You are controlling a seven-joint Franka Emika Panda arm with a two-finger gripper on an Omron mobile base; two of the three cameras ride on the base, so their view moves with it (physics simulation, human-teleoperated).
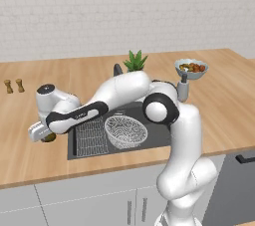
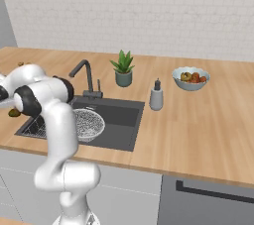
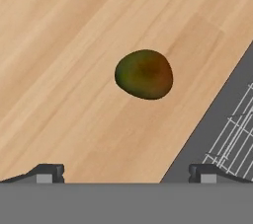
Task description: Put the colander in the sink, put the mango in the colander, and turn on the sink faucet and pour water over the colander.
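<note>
- We see the dark grey rectangular recessed sink (image 1: 159, 133) holding two things: a flat ribbed grey rack (image 1: 89, 138) on its left side and the round white wire-mesh colander (image 1: 125, 131) just right of it; no water shows.
- The colander has nothing in it, so we judge the first step done and the mango step open.
- The pale bowl (image 2: 190, 79) far right on the counter holds small coloured fruits, not wanted here.
- The small oval dark green mango with a brownish-orange patch (image 3: 144, 74) lies on the wooden counter (image 3: 64, 45), just left of the sink's edge.
- Our two-finger gripper (image 3: 126, 172) hangs above it, released and wide, grasping nothing.
- Risk: the rounded fruit may roll or squirt out if our fingers close off-centre, or one finger may catch the sink's rim.
</note>
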